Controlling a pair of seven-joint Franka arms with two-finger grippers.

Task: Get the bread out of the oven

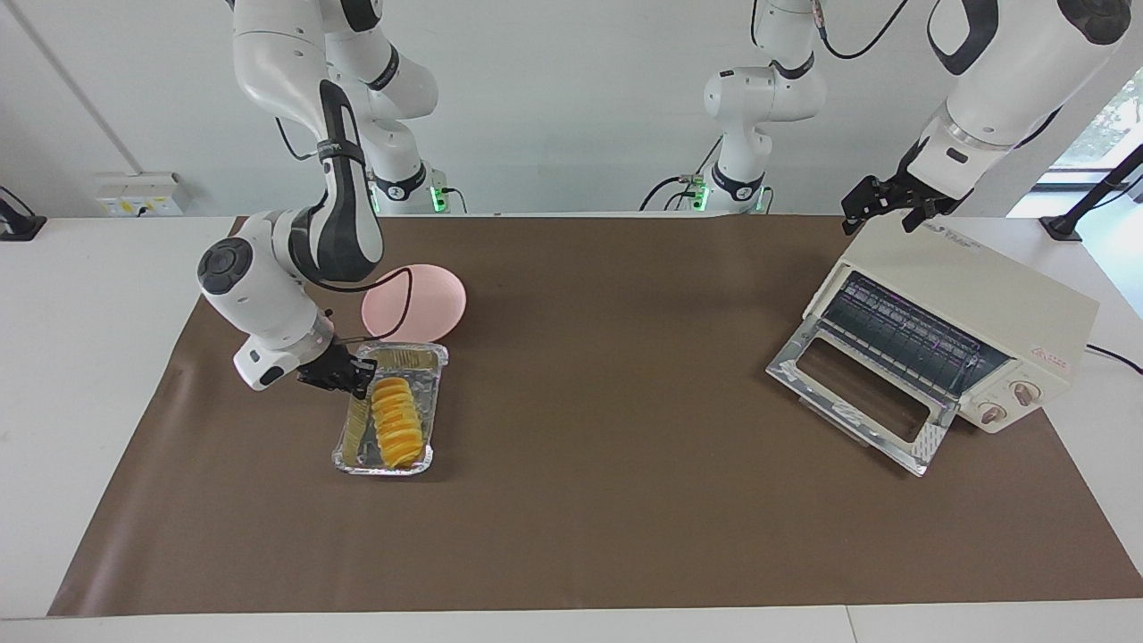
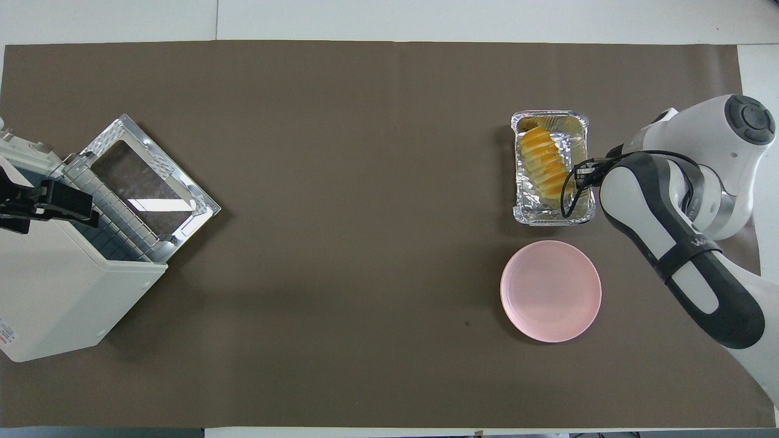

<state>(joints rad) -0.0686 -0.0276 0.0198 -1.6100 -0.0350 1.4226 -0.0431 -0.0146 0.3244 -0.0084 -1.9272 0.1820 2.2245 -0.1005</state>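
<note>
the bread [image 1: 397, 421] lies in the foil tray [image 1: 429, 368] on the tabletop [image 1: 625, 536], at the right arm's end, well apart from the oven [image 1: 969, 295], whose door hangs open. the loaf's long axis follows the tray's, running away from the robots. the right hand [image 1: 344, 375] is clamped on the tray's long rim, on the side toward the right arm's end, so the bread lies just beside it, across the rim. the pink plate [image 1: 420, 299] sits nearer the robots than the tray. the left hand [image 1: 884, 207], fingers wide, waits over the oven's top. judgement: the right arm is nearer.
</note>
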